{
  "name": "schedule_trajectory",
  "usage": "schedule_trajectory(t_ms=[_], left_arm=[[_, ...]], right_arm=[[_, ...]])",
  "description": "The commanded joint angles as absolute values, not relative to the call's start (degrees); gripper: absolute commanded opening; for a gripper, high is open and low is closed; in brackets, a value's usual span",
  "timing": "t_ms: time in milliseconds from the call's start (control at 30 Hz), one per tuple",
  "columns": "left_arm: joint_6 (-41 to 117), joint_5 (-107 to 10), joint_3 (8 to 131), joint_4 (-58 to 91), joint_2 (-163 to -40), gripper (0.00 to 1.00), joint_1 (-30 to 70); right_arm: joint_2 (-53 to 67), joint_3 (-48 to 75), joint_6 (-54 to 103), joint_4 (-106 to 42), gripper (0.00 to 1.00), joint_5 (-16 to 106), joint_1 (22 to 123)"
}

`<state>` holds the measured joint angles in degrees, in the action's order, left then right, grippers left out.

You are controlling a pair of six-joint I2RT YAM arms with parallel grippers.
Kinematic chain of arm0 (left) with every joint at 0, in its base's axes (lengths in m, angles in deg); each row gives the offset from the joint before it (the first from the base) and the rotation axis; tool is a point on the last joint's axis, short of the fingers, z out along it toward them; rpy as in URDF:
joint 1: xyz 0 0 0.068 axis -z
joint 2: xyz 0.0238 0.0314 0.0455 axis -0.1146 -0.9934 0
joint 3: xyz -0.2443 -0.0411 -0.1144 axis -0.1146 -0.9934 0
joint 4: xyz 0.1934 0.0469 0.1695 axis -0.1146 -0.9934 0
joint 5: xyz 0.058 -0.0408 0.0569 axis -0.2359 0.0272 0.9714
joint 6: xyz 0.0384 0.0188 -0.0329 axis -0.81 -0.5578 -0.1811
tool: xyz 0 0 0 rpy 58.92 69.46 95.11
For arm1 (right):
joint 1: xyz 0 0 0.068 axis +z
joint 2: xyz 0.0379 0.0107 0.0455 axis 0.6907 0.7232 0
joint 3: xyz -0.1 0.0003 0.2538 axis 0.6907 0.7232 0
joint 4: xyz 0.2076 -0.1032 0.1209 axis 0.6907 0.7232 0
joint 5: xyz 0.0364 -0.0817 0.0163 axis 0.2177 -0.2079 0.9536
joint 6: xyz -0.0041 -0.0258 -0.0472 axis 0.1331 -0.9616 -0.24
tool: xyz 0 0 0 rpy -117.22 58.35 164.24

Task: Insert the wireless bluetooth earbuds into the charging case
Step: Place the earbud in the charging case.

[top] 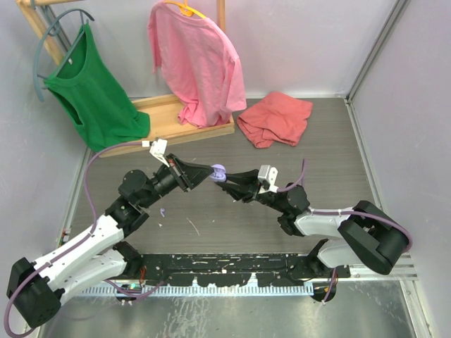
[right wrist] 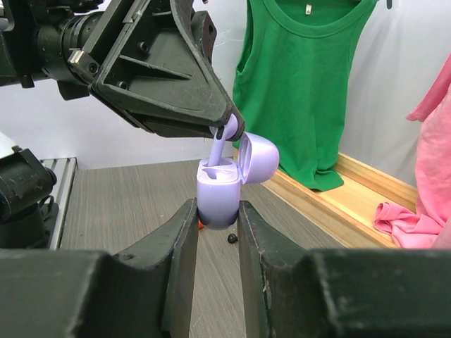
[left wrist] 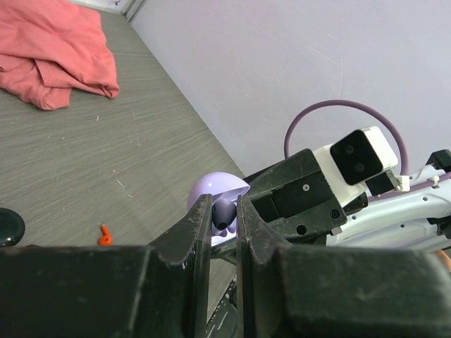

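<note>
My right gripper [right wrist: 217, 205] is shut on the lavender charging case [right wrist: 217, 193] and holds it upright above the table, with its lid [right wrist: 257, 156] swung open. My left gripper [left wrist: 224, 204] is shut on a lavender earbud [left wrist: 223, 213]. In the right wrist view the bud's stem [right wrist: 218, 148] points down into the case's left slot. Both grippers meet at table centre [top: 219, 174]. A red-orange earbud [left wrist: 104, 236] and a small black bud [right wrist: 232, 239] lie on the table below. Another lavender bud [top: 163, 211] lies near the left arm.
A crumpled red cloth [top: 275, 118] lies at the back right. A green top [top: 95, 91] and a pink shirt [top: 197, 60] hang over a wooden rack base [top: 158, 123] at the back left. A dark round disc [left wrist: 8, 227] sits on the table.
</note>
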<state>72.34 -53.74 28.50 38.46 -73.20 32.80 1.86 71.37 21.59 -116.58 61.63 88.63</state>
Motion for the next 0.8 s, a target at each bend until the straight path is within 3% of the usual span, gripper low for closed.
schedule_trajectory(t_ms=[0,367,767], left_arm=[[70.14,-52.32,28.3,43.3,-73.04,0.11,33.72],[69.49,-51.7,27.19,43.04,-72.88,0.18,34.73],[67.69,-49.62,29.19,37.41,-70.15,0.57,34.66]], right_arm=[[1.71,70.21,21.54,-123.16,0.01,61.03,88.99],[1.27,70.3,21.46,-123.53,0.01,60.5,88.97],[0.69,70.89,21.28,-123.53,0.01,60.58,88.98]])
